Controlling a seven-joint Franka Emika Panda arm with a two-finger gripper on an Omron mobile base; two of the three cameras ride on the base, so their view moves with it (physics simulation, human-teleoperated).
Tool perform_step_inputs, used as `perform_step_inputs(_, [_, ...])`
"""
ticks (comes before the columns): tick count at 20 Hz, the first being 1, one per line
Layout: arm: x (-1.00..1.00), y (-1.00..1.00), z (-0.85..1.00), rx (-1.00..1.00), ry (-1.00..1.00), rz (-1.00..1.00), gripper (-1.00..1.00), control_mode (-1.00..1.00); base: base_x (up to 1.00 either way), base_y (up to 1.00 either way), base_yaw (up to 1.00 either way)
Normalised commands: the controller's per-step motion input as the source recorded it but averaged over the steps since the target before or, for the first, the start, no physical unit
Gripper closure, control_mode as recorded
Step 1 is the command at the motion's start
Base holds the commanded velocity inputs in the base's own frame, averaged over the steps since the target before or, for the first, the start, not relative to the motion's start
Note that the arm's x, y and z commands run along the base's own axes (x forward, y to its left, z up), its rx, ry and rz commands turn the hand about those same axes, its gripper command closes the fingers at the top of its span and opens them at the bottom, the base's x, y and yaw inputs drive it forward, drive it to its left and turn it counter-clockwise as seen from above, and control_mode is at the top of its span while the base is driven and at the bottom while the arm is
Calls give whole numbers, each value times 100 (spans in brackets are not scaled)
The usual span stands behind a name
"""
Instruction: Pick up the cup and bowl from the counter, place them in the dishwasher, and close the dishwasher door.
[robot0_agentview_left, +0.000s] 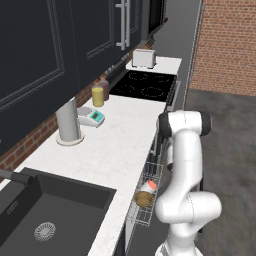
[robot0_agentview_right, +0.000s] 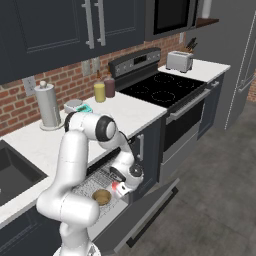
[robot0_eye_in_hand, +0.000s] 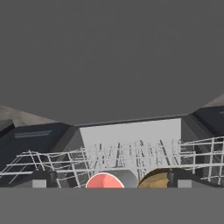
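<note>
Hand (robot0_agentview_right: 120, 187): seen at lower centre of the right base view, lowered over the pulled-out rack; whether its fingers are apart or together cannot be told, though the tips sit wide at both bottom corners of the hand view.
Cup (robot0_agentview_right: 116, 186): lying in the rack (robot0_agentview_left: 145, 210), red inside showing, just beside the hand; touching cannot be confirmed.
Bowl (robot0_agentview_right: 102, 197): in the rack, just beside the cup, lower left of it in the right base view.
Dishwasher door (robot0_agentview_right: 145, 212): shown lowered open in the right base view.
Left base view: bench (robot0_agentview_left: 117, 145) is shown with grey cylinder (robot0_agentview_left: 68, 121) and yellow jar (robot0_agentview_left: 97, 95).
Hand view: cup and bowl are cut by the bottom edge, wire rack behind.
</note>
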Motion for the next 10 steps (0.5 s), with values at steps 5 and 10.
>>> perform_step_inputs(5, [5,0,-27,4,-10,6,-100,-100,0,0,0])
perform_step_inputs(10, [7,0,-9,3,-11,6,-100,-100,0,0,0])
